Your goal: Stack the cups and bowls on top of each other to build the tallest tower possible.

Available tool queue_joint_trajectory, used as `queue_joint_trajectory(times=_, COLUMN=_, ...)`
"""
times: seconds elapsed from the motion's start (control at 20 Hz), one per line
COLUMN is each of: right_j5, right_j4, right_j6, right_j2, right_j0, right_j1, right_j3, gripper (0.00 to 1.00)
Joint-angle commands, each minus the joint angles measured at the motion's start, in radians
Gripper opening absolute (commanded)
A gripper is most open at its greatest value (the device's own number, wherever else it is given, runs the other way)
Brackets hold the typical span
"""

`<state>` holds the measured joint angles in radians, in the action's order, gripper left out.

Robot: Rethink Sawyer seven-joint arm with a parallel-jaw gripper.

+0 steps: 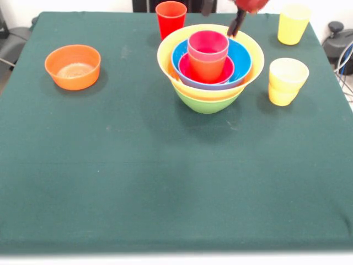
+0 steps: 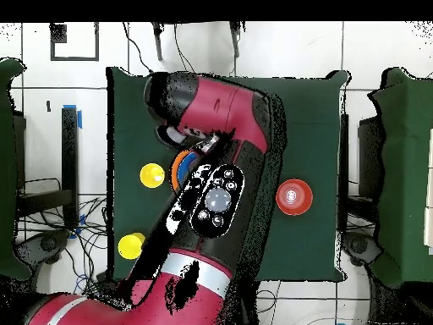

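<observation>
Loose items around the tower (image 1: pixel 210 69): an orange bowl (image 1: pixel 73 67) is sitting alone well off at its 9 o'clock, open side up; a red cup (image 1: pixel 170 19) is standing upright close behind at 11 o'clock; one yellow cup (image 1: pixel 293 24) is standing at 2 o'clock near the counter's far corner; a second yellow cup (image 1: pixel 286 81) is standing just beside the tower at 3 o'clock, looking like two cups nested. Obstruction: the red and black arm (image 2: pixel 221 152) is reaching over the pile, and in the overhead view it is covering nearly all of it, leaving only a blue and orange sliver showing. The claw (image 1: pixel 237 22) is hanging at the pile's far rim, at about 1 o'clock, with one dark finger showing; it is apart. Tower, at the counter's centre toward the far edge: a green bowl (image 1: pixel 207 102) is sitting at the base, an orange band is showing above it, then a very wide yellow bowl (image 1: pixel 167 54), a blue bowl (image 1: pixel 243 57) nested inside, a magenta-pink bowl (image 1: pixel 224 72) inside that, and an orange cup (image 1: pixel 207 68) with a magenta-pink cup (image 1: pixel 208 43) seated in it at the core. Surface: the counter (image 1: pixel 165 182) is wearing a dark green cloth. Room: a pale tiled floor (image 2: pixel 296 51) with cables trailing, and neighbouring green-topped tables at both sides.
</observation>
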<state>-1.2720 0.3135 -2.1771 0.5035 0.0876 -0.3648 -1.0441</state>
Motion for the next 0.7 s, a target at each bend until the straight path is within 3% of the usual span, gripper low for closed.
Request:
queue_joint_trajectory(times=0.05, right_j5=-0.231, right_j4=-0.01, right_j6=-0.123, right_j2=-0.035, right_j0=-0.09, right_j1=-0.01, right_j3=0.219, gripper=1.0)
queue_joint_trajectory(times=0.2, right_j5=-0.218, right_j4=-0.023, right_j6=-0.082, right_j2=-0.043, right_j0=-0.134, right_j1=0.015, right_j3=0.26, gripper=1.0)
queue_joint_trajectory(times=0.35, right_j5=-0.052, right_j4=-0.064, right_j6=0.02, right_j2=-0.081, right_j0=-0.208, right_j1=0.099, right_j3=0.275, gripper=1.0)
queue_joint_trajectory(times=0.45, right_j5=-0.011, right_j4=-0.082, right_j6=0.052, right_j2=-0.093, right_j0=-0.24, right_j1=0.135, right_j3=0.289, gripper=1.0)
queue_joint_trajectory(times=0.7, right_j5=0.027, right_j4=-0.099, right_j6=0.123, right_j2=-0.124, right_j0=-0.296, right_j1=0.18, right_j3=0.318, gripper=1.0)
